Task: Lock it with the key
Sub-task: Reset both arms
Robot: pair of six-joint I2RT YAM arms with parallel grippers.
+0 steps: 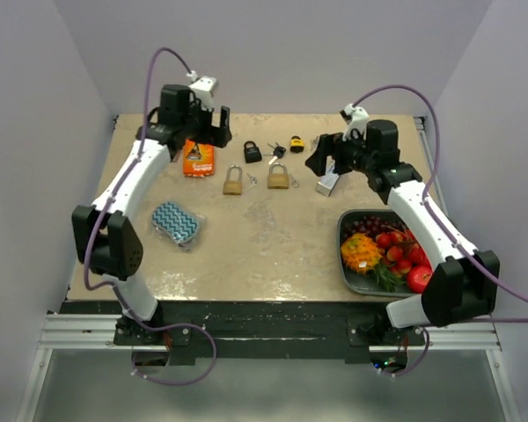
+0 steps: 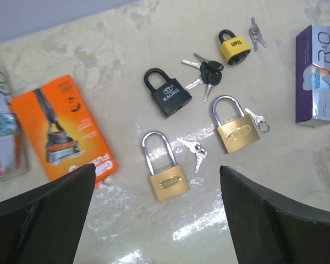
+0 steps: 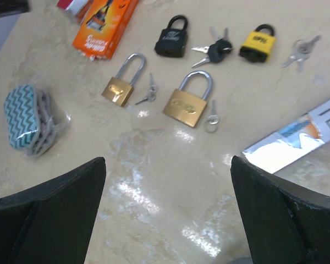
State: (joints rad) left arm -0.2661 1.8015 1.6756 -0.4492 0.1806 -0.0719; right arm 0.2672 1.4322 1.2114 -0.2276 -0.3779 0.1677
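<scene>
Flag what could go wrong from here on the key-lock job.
1. Wrong key: the black-headed keys lie between the black padlock and the yellow padlock, so pairing looks ambiguous.
2. Slipped grasp: the small keys beside the left brass padlock lie flat and thin; a pinch may just push them around.

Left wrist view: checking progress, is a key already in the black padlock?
No, the black padlock has nothing inserted; the black-headed keys lie loose beside it.

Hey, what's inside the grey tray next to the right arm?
Fruit fills the grey tray: dark grapes, red fruits and an orange spiky fruit. The right arm covers its right side.
</scene>
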